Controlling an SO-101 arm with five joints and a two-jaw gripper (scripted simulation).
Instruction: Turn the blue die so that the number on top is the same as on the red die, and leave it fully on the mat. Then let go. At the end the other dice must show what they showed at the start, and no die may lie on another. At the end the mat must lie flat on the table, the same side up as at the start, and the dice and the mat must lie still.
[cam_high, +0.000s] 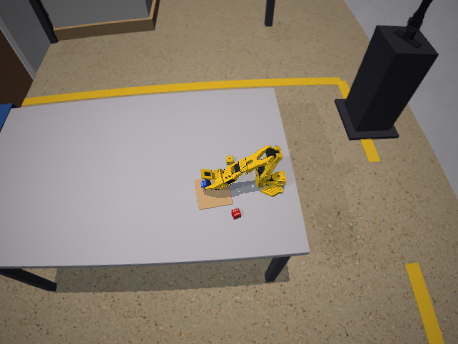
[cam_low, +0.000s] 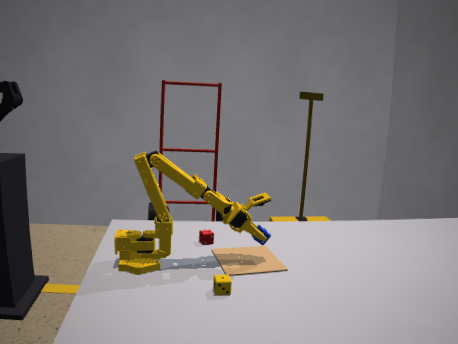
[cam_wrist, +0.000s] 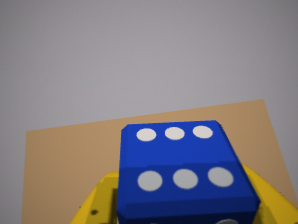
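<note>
Now tool (cam_low: 262, 235) clamps blue die (cam_wrist: 183, 169) above mat (cam_low: 250, 261).

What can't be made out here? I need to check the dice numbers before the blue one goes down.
- Red die top face: too small in the top view, pips unreadable.
- Yellow die: pips too small to read in the top view.
- Blue die: lower faces cut off by the wrist view's edge and the fingers.

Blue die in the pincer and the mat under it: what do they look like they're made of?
Blue die: likely hard plastic, smooth matte faces, crisp edges, flat white pips. Mat: thin tan sheet, maybe cork or card; flat, dull, no visible weave.
</note>
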